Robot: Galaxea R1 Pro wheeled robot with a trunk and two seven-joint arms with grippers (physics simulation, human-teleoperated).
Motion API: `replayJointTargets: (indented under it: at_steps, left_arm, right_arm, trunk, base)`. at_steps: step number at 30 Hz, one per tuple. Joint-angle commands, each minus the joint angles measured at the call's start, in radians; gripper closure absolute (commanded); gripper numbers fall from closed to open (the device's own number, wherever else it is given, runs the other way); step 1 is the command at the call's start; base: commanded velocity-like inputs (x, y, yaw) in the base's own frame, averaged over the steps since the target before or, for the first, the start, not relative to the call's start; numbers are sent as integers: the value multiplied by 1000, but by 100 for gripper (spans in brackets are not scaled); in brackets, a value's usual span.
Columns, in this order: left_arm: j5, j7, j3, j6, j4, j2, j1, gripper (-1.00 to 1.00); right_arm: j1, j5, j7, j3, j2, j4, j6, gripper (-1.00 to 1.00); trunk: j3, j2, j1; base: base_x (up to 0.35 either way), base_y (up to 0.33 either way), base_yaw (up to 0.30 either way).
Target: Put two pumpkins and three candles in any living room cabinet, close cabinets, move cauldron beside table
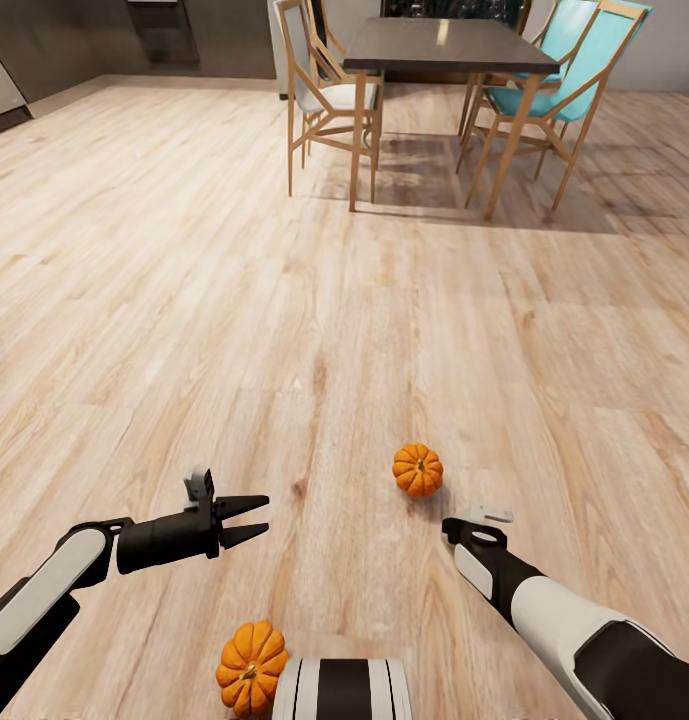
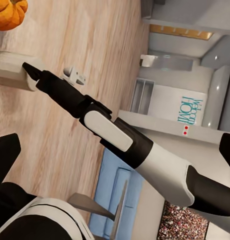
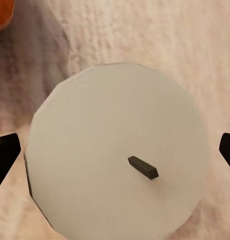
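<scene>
Directly below the right gripper sits a candle, upright, long axis vertical, flat top and dark wick facing the wrist cam. Fingertips spread wide either side of it, not touching, holding nothing. In head view, one pumpkin rests on the wood floor just beyond the right arm, stem up; 2nd pumpkin near the robot's base. Left gripper points right, jaws wide open, empty. Dining table w/ chairs far ahead.
</scene>
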Motion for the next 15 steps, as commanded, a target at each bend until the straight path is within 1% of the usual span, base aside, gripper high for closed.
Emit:
replayJointTargets:
  at_steps: [1, 3, 14, 15]
  left_arm:
    - [-5, -8, -1, 0, 0, 1, 0, -100]
    - [-5, -8, -2, 0, 1, 1, -1, -100]
    - [-5, -8, -3, 0, 0, 1, 0, -100]
    - [-5, -9, -2, 0, 0, 1, -1, -100]
  right_arm:
    - [0, -10, -5, 9, -1, -2, -1, -100]
    - [0, -10, -5, 9, -1, -2, -1, -100]
    - [0, -10, -5, 10, -1, 0, -1, -100]
    - [0, -10, -5, 10, -1, 0, -1, -100]
  trunk:
    - [-5, -1, 0]
    - [-12, -1, 1]
    - [-12, -1, 1]
    - [-16, -1, 2]
  base:
    - [0, 0, 0]
    - [0, 0, 0]
    - [0, 0, 0]
    - [0, 0, 0]
